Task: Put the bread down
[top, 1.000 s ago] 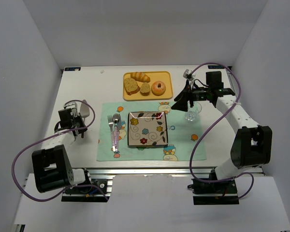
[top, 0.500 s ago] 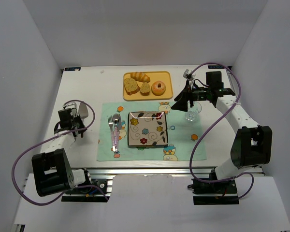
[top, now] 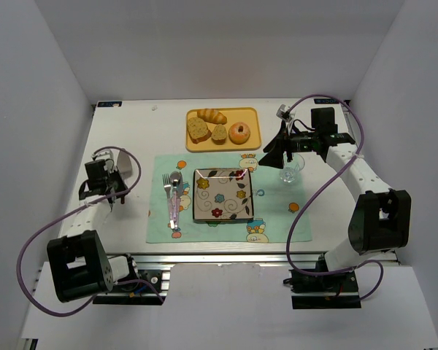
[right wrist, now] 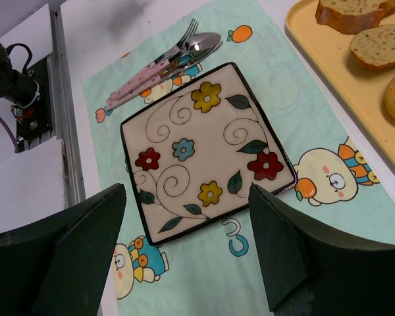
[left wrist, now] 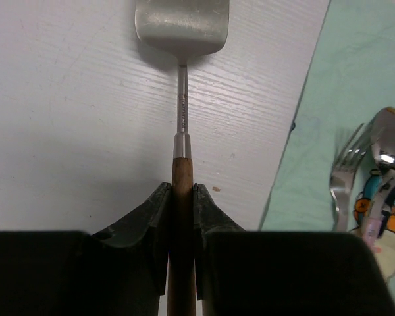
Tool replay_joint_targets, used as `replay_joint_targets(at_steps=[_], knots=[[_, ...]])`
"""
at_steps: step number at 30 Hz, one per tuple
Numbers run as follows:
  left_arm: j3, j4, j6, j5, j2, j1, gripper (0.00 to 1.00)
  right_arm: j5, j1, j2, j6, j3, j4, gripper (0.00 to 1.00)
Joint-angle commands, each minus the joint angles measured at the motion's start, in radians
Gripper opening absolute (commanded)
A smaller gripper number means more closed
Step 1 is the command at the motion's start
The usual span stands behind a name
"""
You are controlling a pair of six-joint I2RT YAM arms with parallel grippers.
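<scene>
The left fingers (left wrist: 159, 210) are fully closed on the wooden handle of a spatula (left wrist: 182, 26), clamping it from both sides just behind the metal ferrule. The steel shank and flat blade project straight ahead over the white counter (left wrist: 66, 131), left of the pale green placemat (top: 157, 219). The blade appears to sit just clear of the counter, but the wrist view does not settle whether it touches. A fork (left wrist: 342, 184) and a spoon (left wrist: 388, 145) lie side by side on the left part of the placemat. A square plate (right wrist: 204, 151) with a flower pattern sits at the placemat's centre with nothing on it. The right fingers (top: 272, 154) are spread wide and grip nothing. In the top view they stand near the right near corner of the orange tray (top: 248, 117), just beside a clear drinking glass (top: 290, 173), and the wrist camera looks down between them at the plate. The bread (top: 219, 133) rests on the tray at the far side of the counter. It lies between a larger slice (top: 198, 130) on its left and a sugared doughnut (top: 239, 133) on its right, with a croissant (top: 212, 115) behind it. Neither set of fingers is in contact with the bread.
</scene>
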Motion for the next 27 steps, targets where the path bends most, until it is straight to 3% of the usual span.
replay_joint_targets(at_steps=[1, 4, 8, 12, 13, 21, 27], knots=[[0.102, -0.043, -0.039, 0.068, -0.038, -0.005, 0.13, -0.009, -0.005, -0.010, -0.006, 0.019, 0.012, 0.80], [0.185, -0.101, -0.096, 0.166, -0.041, -0.018, 0.04, -0.008, -0.005, -0.010, -0.006, 0.016, 0.013, 0.80], [0.358, -0.249, -0.148, 0.256, 0.008, -0.106, 0.00, -0.011, -0.005, -0.009, -0.001, 0.016, 0.018, 0.80], [0.583, -0.420, -0.162, 0.271, 0.126, -0.291, 0.00, -0.009, -0.009, -0.002, 0.001, 0.028, 0.019, 0.81], [0.742, -0.554, -0.177, 0.262, 0.230, -0.369, 0.00, -0.005, -0.016, -0.002, 0.002, 0.041, 0.019, 0.81], [0.970, -0.747, -0.190, 0.282, 0.451, -0.528, 0.00, 0.038, -0.099, -0.009, 0.105, 0.078, 0.074, 0.83], [1.033, -0.733, -0.222, 0.343, 0.563, -0.586, 0.00, 0.044, -0.145, -0.013, 0.116, 0.081, 0.093, 0.83]])
